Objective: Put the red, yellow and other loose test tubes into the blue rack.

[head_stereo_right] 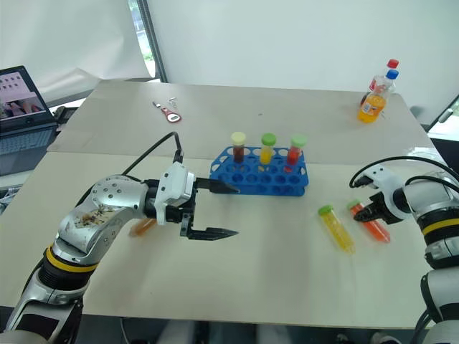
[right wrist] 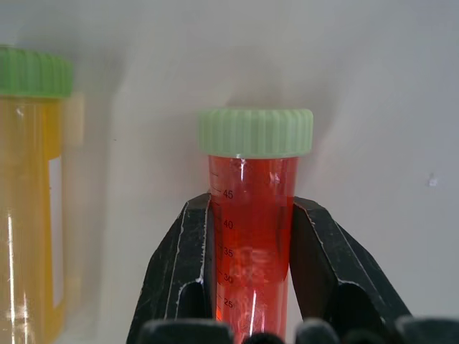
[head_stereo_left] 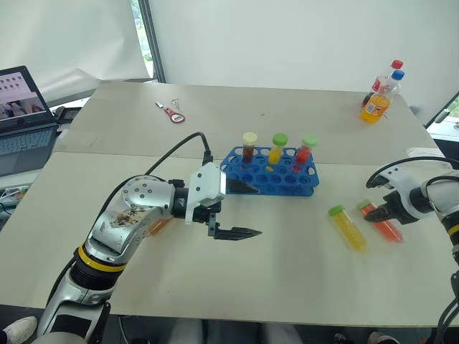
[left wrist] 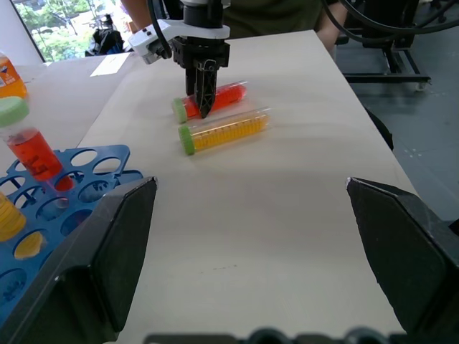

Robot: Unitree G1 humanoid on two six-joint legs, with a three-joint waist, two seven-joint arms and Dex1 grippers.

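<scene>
On the pale worktop [head_stereo_left: 215,287], the right end effector [right wrist: 247,236] clamps the red tube [right wrist: 252,244]; lift straight (yellow tube [right wrist: 29,193] lies just beside). Left end effector [head_stereo_left: 240,211] gapes.

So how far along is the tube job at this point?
Three tubes already stand in the blue rack. In hand: the right claw is shut on the red tube, which lies on the table, not yet lifted. Left: racking that one, then the yellow tube lying beside it. The left claw is open, holding nothing, near the rack.
</scene>
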